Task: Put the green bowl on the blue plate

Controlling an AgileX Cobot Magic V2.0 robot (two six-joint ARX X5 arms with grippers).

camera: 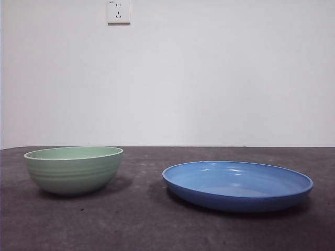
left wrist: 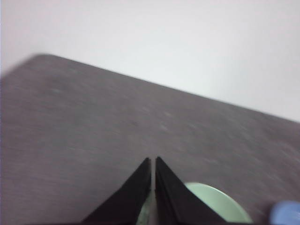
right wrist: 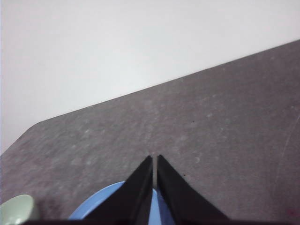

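The green bowl [camera: 73, 168] stands upright on the dark table at the left of the front view. To its right and apart from it lies the blue plate [camera: 237, 184], wide and shallow, with nothing in it. Neither arm shows in the front view. My left gripper [left wrist: 153, 161] is shut and hangs above the table, with part of the green bowl [left wrist: 220, 206] showing beside its jaws and a sliver of the blue plate [left wrist: 287, 212] at the edge. My right gripper [right wrist: 154, 159] is shut above the blue plate [right wrist: 101, 204]; the green bowl [right wrist: 16, 208] peeks in at a corner.
A white wall rises behind the dark grey table [camera: 157, 219], with a wall socket [camera: 119, 11] high up. The table's far edge and a rounded corner [left wrist: 40, 58] show in the wrist views.
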